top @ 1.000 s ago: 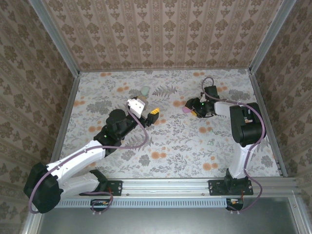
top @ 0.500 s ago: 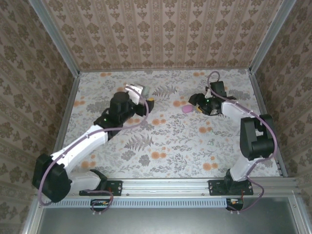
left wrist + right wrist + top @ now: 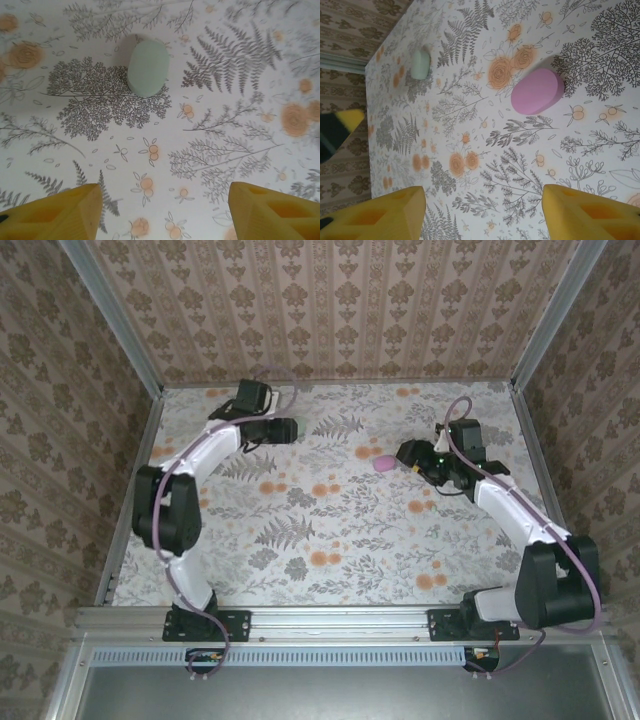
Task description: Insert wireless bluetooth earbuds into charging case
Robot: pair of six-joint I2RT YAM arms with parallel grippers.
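Early stage, by my reading. The pink case (image 3: 383,465) lies flat on the flowered worktop (image 3: 330,530), and it looks shut, with no seam gaping. The mint case (image 3: 148,67) lies well apart from the pink case, off to its left in the overhead view, and looks shut as well. I cannot tell the earbuds from the print, as they are too small.

- The left gripper (image 3: 162,212) hovers short of the mint case, far from the pink case. Its yellow fingers (image 3: 55,212) are spread wide with nothing between them.
- The right gripper (image 3: 482,210) sits just beside the pink case on its right. Its fingers (image 3: 590,210) are also spread and empty.
- Left to do, as I judge it: open a case, find and pick up the buds, and seat them.

The overhead view gives both arms' reach but loses the mint case near the left wrist. The left wrist view shows that case plainly. The right wrist view catches both cases at once, pink near and mint beyond.
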